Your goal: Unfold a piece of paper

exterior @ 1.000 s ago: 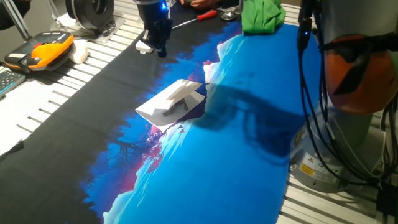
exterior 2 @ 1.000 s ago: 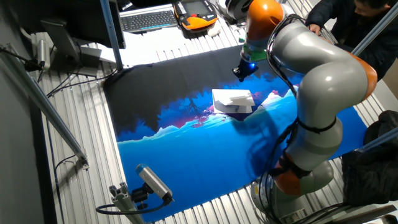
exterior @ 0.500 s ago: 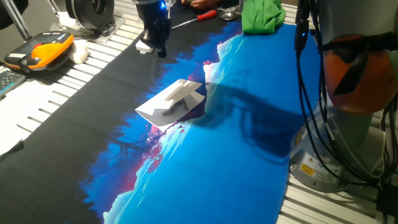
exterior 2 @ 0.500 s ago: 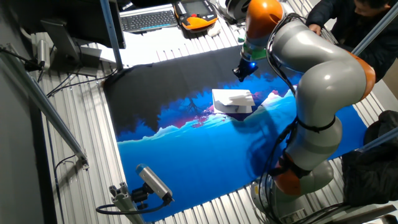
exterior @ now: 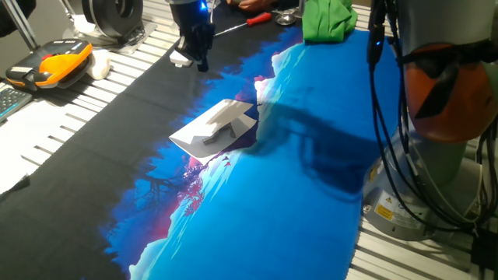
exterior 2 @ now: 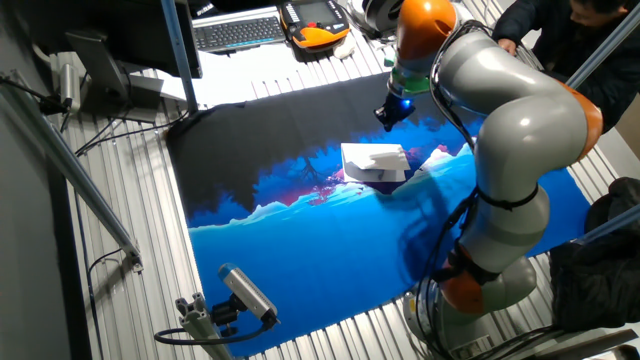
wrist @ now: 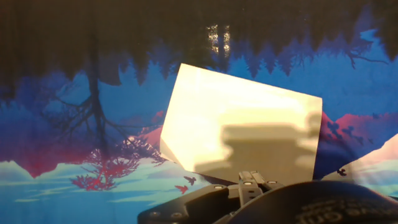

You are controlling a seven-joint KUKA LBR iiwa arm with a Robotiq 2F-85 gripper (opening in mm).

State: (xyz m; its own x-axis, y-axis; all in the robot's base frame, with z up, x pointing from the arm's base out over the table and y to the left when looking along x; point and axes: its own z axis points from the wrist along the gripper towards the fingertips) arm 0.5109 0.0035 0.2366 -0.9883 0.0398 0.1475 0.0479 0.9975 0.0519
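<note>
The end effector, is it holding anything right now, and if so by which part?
Nothing is held. The end effector hangs high above the piece of paper, which lies folded on the mat.

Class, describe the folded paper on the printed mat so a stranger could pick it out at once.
Start at the big printed mat covering the table, black on one side, blue on the other. Near its middle, where the two colours meet, lies the piece of paper. It is the only plain white, partly raised, folded sheet on the mat.
</note>
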